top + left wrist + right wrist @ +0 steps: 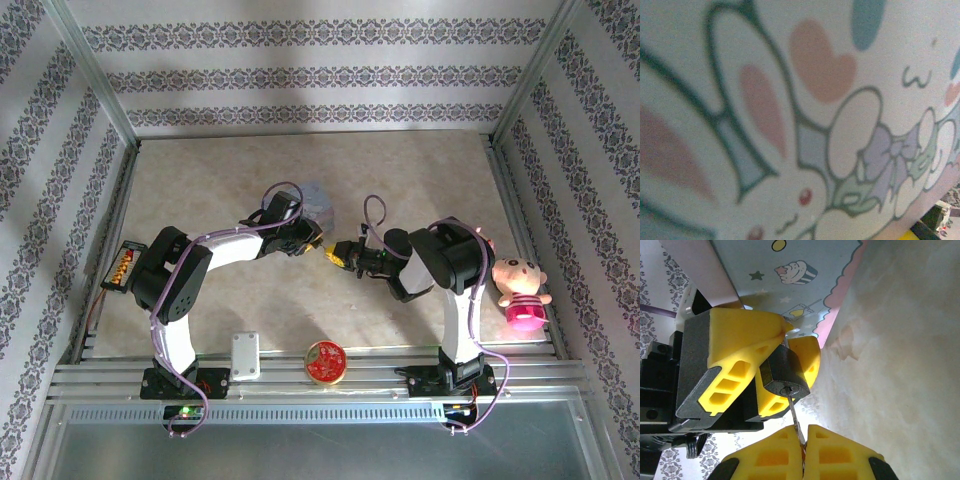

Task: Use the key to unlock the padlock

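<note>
Mid-table (420, 180) my two arms meet tip to tip; the pale blue tin (790, 285) sits against the far side of the left gripper (318, 243), whose fingers stand partly closed and, as I read it, pinch the padlock (784, 372) between them, keyhole facing my right gripper (802, 434); that one is clamped tight on the key (794, 412), thin blade tip at the keyhole; I judge this the insert-and-turn step; I'd keep the blade square to the lock face, push gently until it seats, then roll the wrist slowly; sideways load could bend that blade.
</note>
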